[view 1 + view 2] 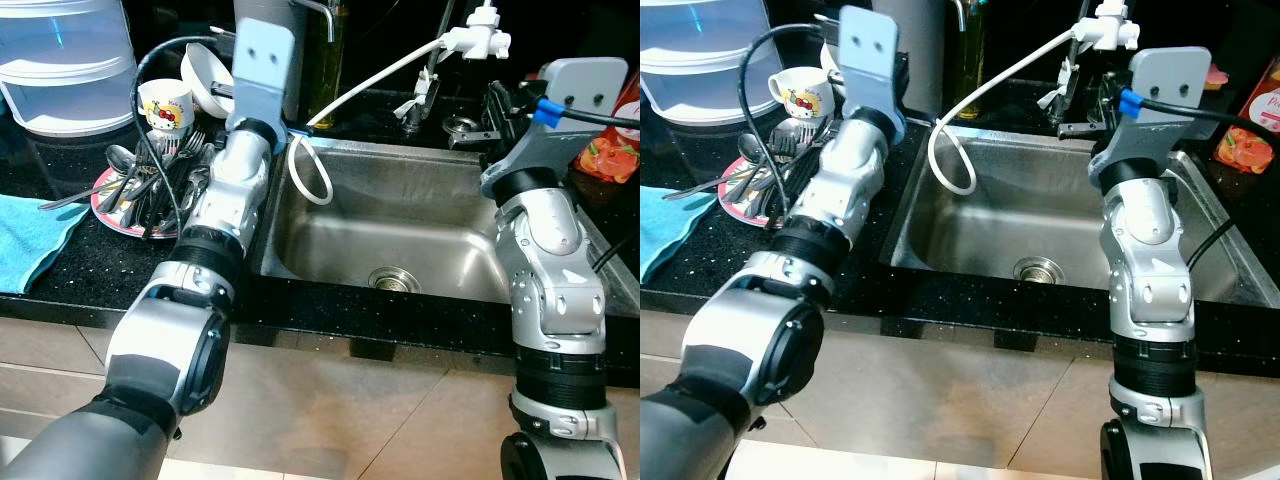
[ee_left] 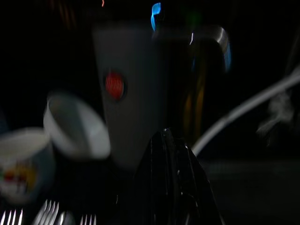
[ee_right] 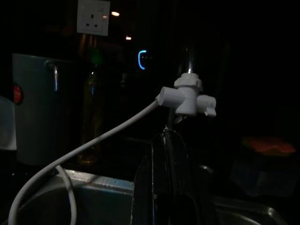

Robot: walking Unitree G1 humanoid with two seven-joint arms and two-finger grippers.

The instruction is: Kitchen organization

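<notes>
Silver arms reach forward over the black speckled surface (image 1: 90, 270), one each side of the steel sink (image 1: 420, 225). Left arm stretches up along the sink's left rim, wrist raised by the grey canister (image 2: 129, 89); its left tool (image 2: 171, 154) shows in the wrist view with the black fingers pressed together, nothing between them. Right arm stands bent at the sink's right edge, and the right tool (image 3: 166, 154) points at the white tap fitting (image 3: 187, 99), fingers likewise closed and empty, a little short of it. A white hose (image 1: 365, 85) runs from that fitting down into a loop over the sink's back left corner. On the surface left of the sink, a plate (image 1: 105, 200) carries a heap of forks and spoons (image 1: 150, 180), with a printed cup (image 1: 165, 103) and a white bowl (image 1: 205, 75) behind. Blue cloth (image 1: 30, 235) lies at the left edge, stacked clear tubs (image 1: 65, 60) behind it. Beige tiles cover the floor (image 1: 380, 420).
</notes>
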